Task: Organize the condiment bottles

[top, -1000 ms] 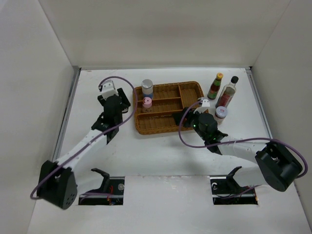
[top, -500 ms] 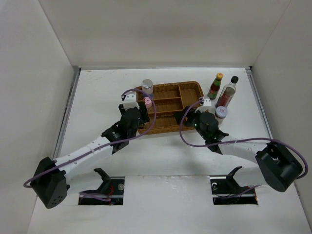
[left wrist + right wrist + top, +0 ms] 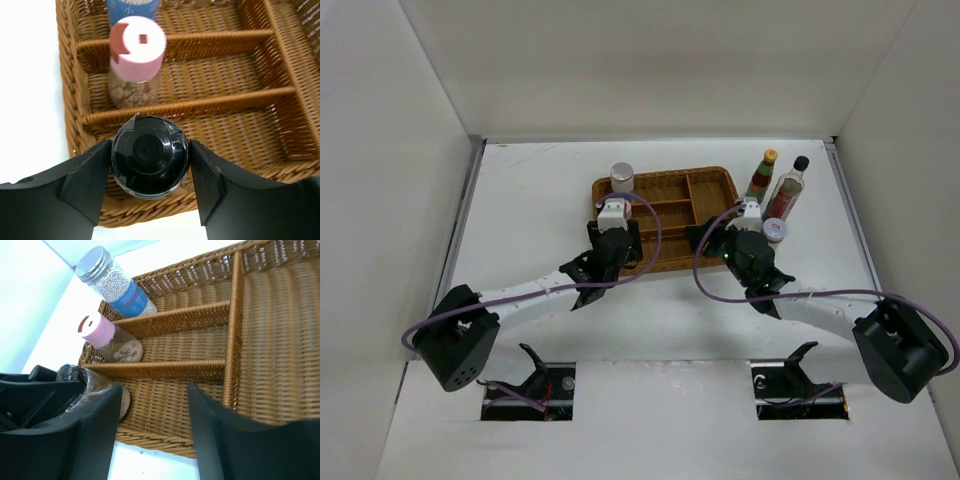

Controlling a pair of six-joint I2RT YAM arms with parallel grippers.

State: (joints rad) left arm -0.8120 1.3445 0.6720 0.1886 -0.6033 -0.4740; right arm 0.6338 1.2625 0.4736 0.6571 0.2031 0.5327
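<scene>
As left tool point(image 3: 150, 149) grips bottle point(image 3: 150, 159), tray rim point(image 3: 150, 214) adjoins.

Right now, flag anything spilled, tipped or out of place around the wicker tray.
Nothing spilled, tipped or damaged. The silver-capped bottle, pink-capped bottle and black-capped bottle, gripped by the left claw, stand upright at the left end of the tray. Only oddity: the green bottle, tall clear bottle and white-lidded jar stand outside, right of it.

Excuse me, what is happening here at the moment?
The left gripper holds the black-capped bottle at the near-left compartment of the wicker tray, beside the pink-capped jar and silver-capped jar already inside. The right gripper hovers open and empty. The yellow-capped bottle, tall clear bottle and white-lidded jar stand outside, to the right.
</scene>
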